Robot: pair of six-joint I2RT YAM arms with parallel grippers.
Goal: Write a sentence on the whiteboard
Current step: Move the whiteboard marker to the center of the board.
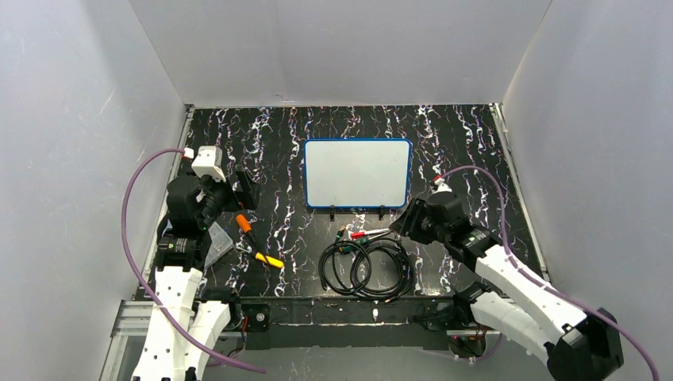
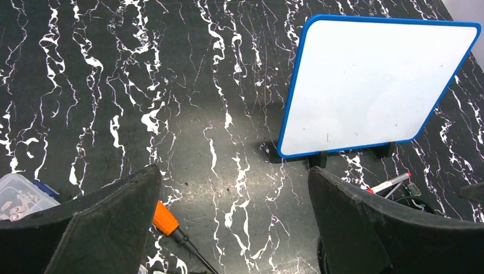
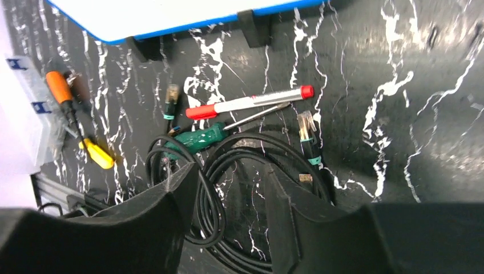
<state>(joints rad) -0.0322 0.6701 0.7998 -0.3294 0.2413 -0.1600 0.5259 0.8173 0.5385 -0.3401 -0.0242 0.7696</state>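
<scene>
At the back middle of the black marbled table (image 1: 278,159), the whiteboard (image 1: 358,174): propped upright, thin blue frame, rounded corners, face plain white, two small black clips (image 1: 329,210) on the long edge that faces the arm bases. Just off the whiteboard's left clipped corner, the left gripper (image 2: 234,174): hovers above the table with jaws spread wide, grips nothing. Off the whiteboard's right clipped corner, the right gripper (image 3: 231,171): fingers part-way apart with a clear gap, nothing between them, a coil of black cables (image 1: 353,270) under them in the wrist view. Between the clipped edge and those cables, a red marker (image 3: 251,101), white barrel with red at both ends, lying roughly parallel to that edge, apart from both grippers. Beside the marker, on the side away from the whiteboard, a green-handled screwdriver (image 3: 200,138), its handle under a cable loop; hard to tell from the wrist view whether its shaft touches the marker. Farther from the whiteboard's left clipped corner, past the left gripper, an orange-handled tool (image 1: 244,222) and a yellow-handled one (image 1: 270,259), in one slanting line. Left of those, farthest from the whiteboard, a clear plastic box (image 1: 214,242).
</scene>
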